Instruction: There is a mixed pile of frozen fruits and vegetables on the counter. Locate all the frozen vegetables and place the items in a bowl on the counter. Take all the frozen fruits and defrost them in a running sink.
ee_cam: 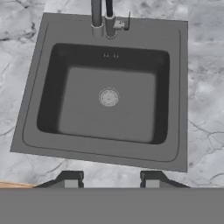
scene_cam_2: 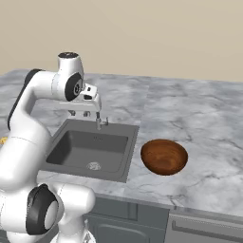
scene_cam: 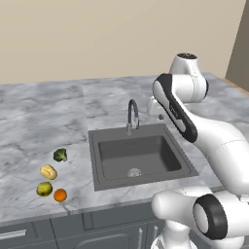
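Gripper (ee_cam: 112, 178) hanging over the sink (scene_cam: 171, 168), fingers apart with nothing between them, width hard to judge | broccoli (scene_cam: 60, 155), potato (scene_cam: 48, 171), yellow-green fruit (scene_cam: 44, 188), orange (scene_cam: 60, 195) lying clustered on the counter (scene_cam: 44, 121) left of the sink | bowl (scene_cam_2: 164, 156) sitting right of the sink, holding nothing | faucet (scene_cam: 132, 115) standing behind the basin

The sink (scene_cam: 138, 155) sits in the middle of the table (scene_cam: 44, 116), with the faucet (scene_cam: 132, 115) behind it. At the lower left lie the broccoli (scene_cam: 60, 155), potato (scene_cam: 48, 171), round fruit (scene_cam: 44, 189) and orange ball (scene_cam: 60, 195), close together. In the right base view, the bowl (scene_cam_2: 164, 157) stands right of the sink.
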